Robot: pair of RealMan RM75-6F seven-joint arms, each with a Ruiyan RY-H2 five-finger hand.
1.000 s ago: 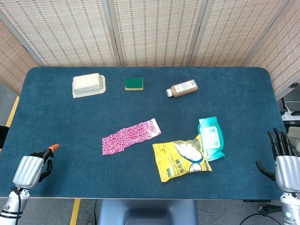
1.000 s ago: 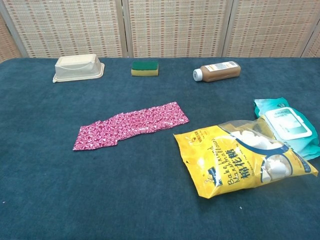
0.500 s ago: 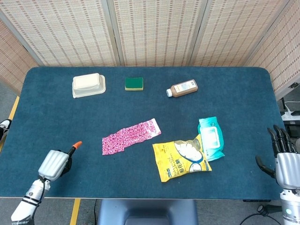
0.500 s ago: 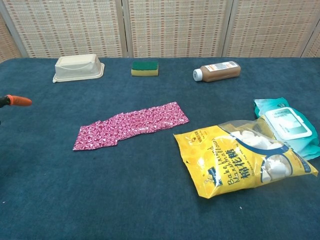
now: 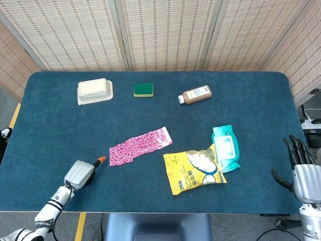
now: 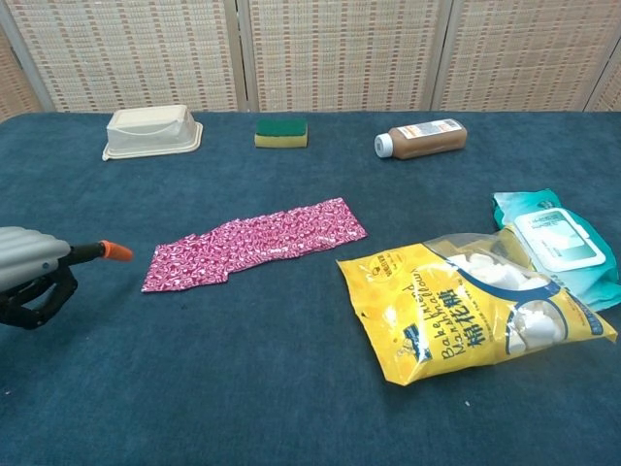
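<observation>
Now | left robot hand [image 5: 80,173] curled, holding nothing, near pink wrapper [image 5: 140,145] | right robot hand [image 5: 301,173] spread, above table's right side

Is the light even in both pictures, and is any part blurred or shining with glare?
Head view: soft, even light, only faint shadows under the yellow snack bag and the brown bottle; everything is sharp. Chest view: equally even light, a mild sheen on the wet-wipe pack, and the left hand at the frame edge looks slightly soft.
</observation>
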